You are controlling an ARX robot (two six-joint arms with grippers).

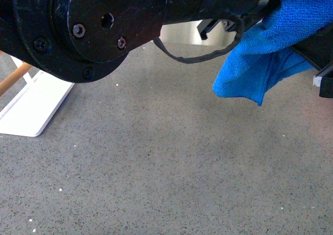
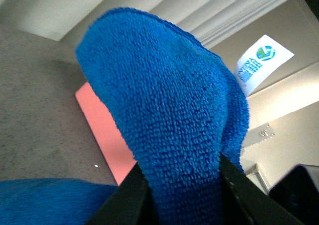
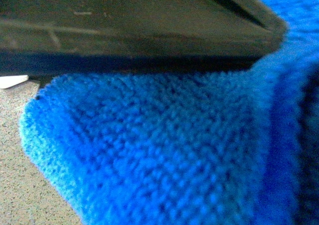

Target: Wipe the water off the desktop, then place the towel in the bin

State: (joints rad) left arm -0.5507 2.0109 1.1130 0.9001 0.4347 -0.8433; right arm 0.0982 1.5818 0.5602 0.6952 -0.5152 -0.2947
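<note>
Blue towel (image 1: 260, 58) is held clear of desktop (image 1: 166, 167), hanging folded at upper right of front view. Left arm (image 1: 88, 22) is stretched across top of that view toward towel. Left gripper (image 2: 182, 197) is clamped narrow on bunched towel, white tag (image 2: 261, 60) sticking out. Pink bin (image 2: 102, 130) is seen behind towel. Right gripper's dark finger (image 3: 149, 31) is laid against towel; jaw state cannot be told.

1. You have open bench (image 1: 171, 178) across the middle and near side of the front view; a hand could pass there.
2. On your left, the white rack base (image 1: 36, 107) and its wooden rod (image 1: 14, 79) block the way.
3. A black arm joint (image 1: 78, 22) fills the upper left.
4. The towel (image 1: 260, 63) hangs at the upper right.
5. The bin (image 2: 108, 135) sits on the bench, partly hidden behind the towel.
</note>
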